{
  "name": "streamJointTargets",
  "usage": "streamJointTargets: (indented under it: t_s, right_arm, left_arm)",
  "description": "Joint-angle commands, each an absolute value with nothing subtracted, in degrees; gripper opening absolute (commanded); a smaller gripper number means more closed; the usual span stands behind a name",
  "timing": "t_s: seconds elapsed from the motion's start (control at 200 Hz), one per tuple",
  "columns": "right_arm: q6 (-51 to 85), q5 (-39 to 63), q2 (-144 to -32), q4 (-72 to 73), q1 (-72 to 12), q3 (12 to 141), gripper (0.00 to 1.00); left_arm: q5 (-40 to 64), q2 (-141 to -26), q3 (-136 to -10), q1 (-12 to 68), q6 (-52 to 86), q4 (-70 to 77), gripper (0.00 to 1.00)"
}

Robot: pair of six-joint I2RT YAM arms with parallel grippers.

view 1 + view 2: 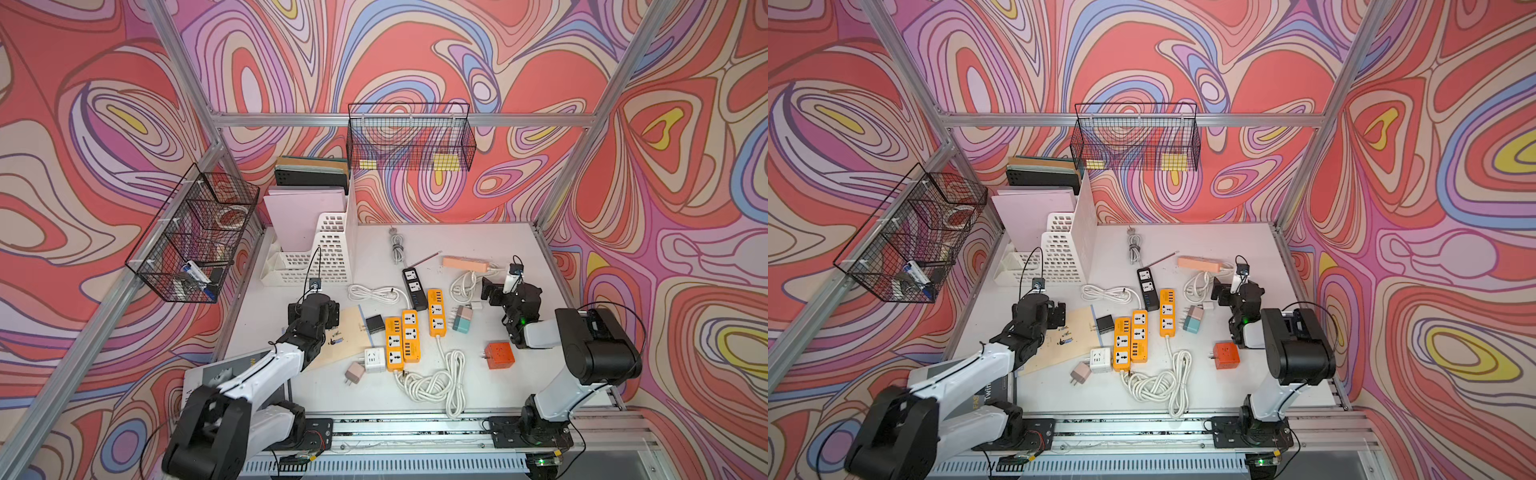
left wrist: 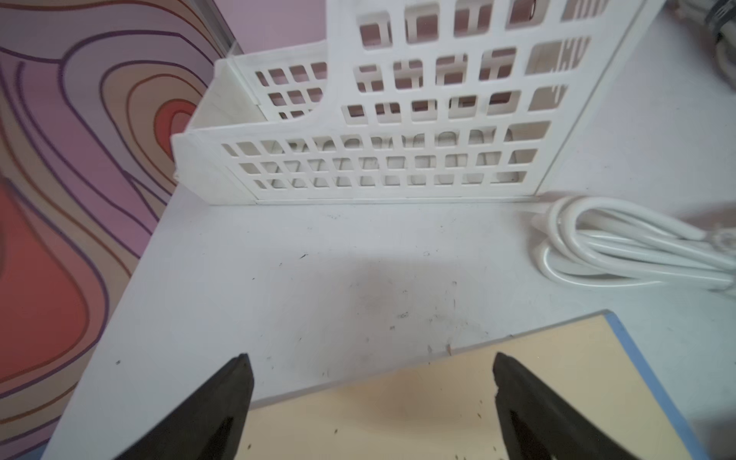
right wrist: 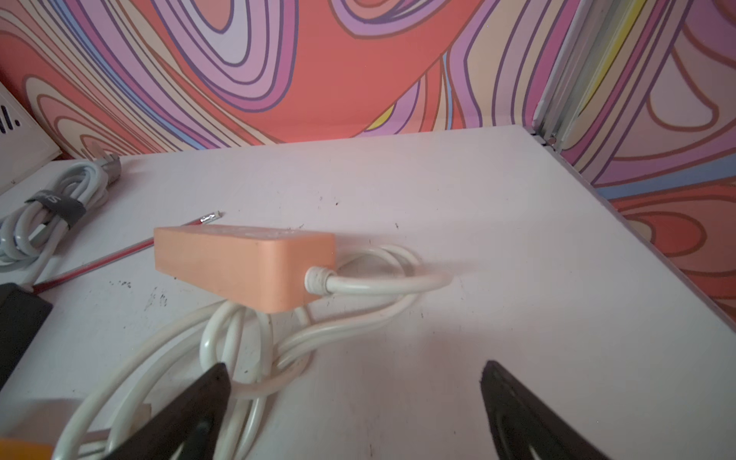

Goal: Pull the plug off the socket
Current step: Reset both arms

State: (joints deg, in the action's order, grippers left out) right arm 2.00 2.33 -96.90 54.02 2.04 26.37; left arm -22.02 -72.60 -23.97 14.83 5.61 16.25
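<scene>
Wide-spread and empty, the left hand (image 2: 370, 358) is held over a tan board (image 2: 438, 398) on the counter (image 2: 318, 259). The right hand (image 3: 355, 365), equally wide and empty, is held over a coiled white cable (image 3: 378, 284). The teal-and-pink plug adapter (image 1: 462, 319) is seen lying at 3 o'clock of an orange power strip (image 1: 436, 311), just beside it.

Left claw (image 2: 370, 360) spread wide over tan board (image 2: 557, 378) edge; white file rack (image 2: 338, 71) ahead, coiled cable (image 2: 621, 243) beside.
</scene>
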Motion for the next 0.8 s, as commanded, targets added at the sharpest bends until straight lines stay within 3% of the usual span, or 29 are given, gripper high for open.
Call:
streamJointTargets:
  t_s: [0.0,0.105,0.165,0.24,0.29,0.345,0.406,0.486,0.721,0.796]
  right_arm:
    - [1.67,1.5,-96.76,53.01,1.76,27.2,0.98]
    - [1.72,1.57,-96.77,53.17,1.74,27.16,0.98]
    - [1.71,1.55,-96.86,53.26,1.76,27.16,0.98]
    - [1.64,1.81,-96.86,53.45,1.76,26.99,0.98]
    - [1.68,2.02,-96.94,53.66,1.76,26.98,0.98]
    - [1.61,1.77,-96.94,53.45,1.81,27.09,0.98]
    - [1.67,1.64,-96.71,53.61,1.76,26.85,0.98]
    - [2.54,-0.88,-96.47,55.5,1.77,25.67,0.98]
    - [5.23,-7.67,-99.54,85.08,1.71,11.85,0.98]
    - [5.21,-7.76,-98.99,84.08,1.76,12.02,0.98]
  left_arm:
    - [-12.51,-79.17,-25.48,11.79,-2.34,32.26,0.99]
    - [-6.88,-84.14,-23.34,9.48,-9.1,44.98,0.99]
    - [-4.98,-83.48,-25.48,4.67,-2.5,38.7,0.99]
    - [-3.62,-90.16,-20.39,1.6,-0.46,56.47,0.99]
    - [-4.49,-86.59,-22.97,0.98,1.9,44.43,0.99]
    - [-2.62,-89.32,-20.86,0.79,0.29,54.19,0.99]
    - [-4.71,-86.74,-21.72,0.79,1.88,47.85,0.99]
    - [-5.85,-88.59,-20.54,0.96,1.59,53.33,0.99]
    - [-4.58,-88.14,-21.78,1.01,1.2,50.22,0.99]
    - [-4.39,-88.23,-21.76,0.97,1.11,50.35,0.99]
